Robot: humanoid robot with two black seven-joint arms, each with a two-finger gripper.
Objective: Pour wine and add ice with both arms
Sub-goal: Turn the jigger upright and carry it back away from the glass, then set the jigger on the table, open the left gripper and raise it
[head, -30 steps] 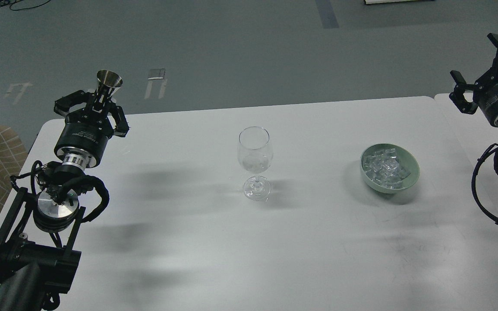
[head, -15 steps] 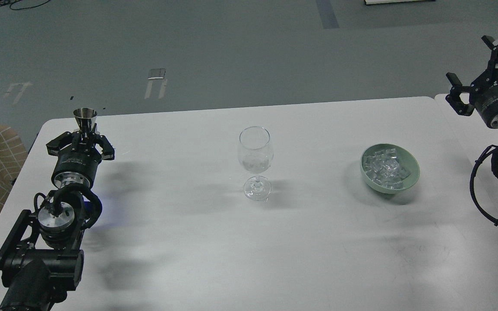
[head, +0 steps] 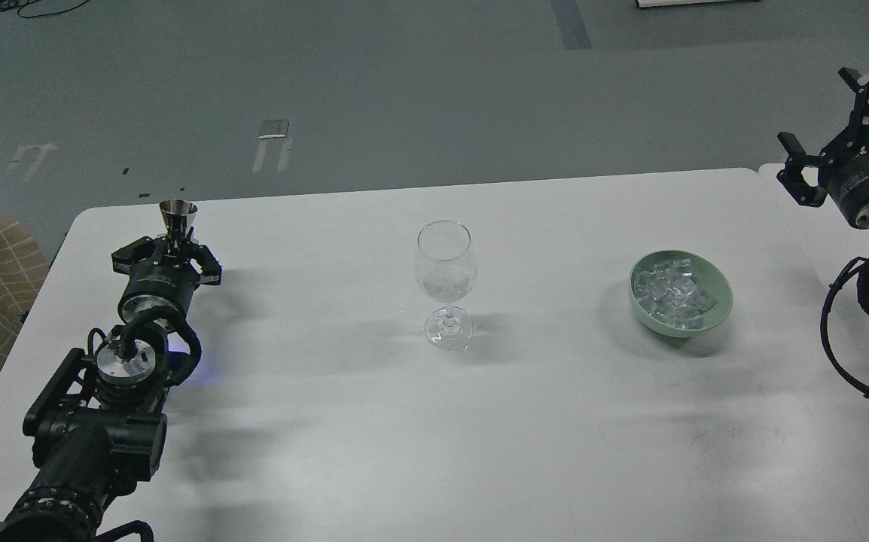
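Lowered toward tabletop's (head: 344, 421) far-left corner: left pincer (head: 172, 245) pinching jigger (head: 178, 214), right pincer (head: 830, 124) spread, ice (head: 672, 290) next.

Small white print on the left pincer (head: 175, 242) body seems too blurred to read.

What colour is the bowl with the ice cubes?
Pale green bowl, clearest in the head view.

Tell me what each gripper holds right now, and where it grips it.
The left gripper holds a small steel measuring cup upright by its narrow lower part. The right gripper is open, holding nothing.
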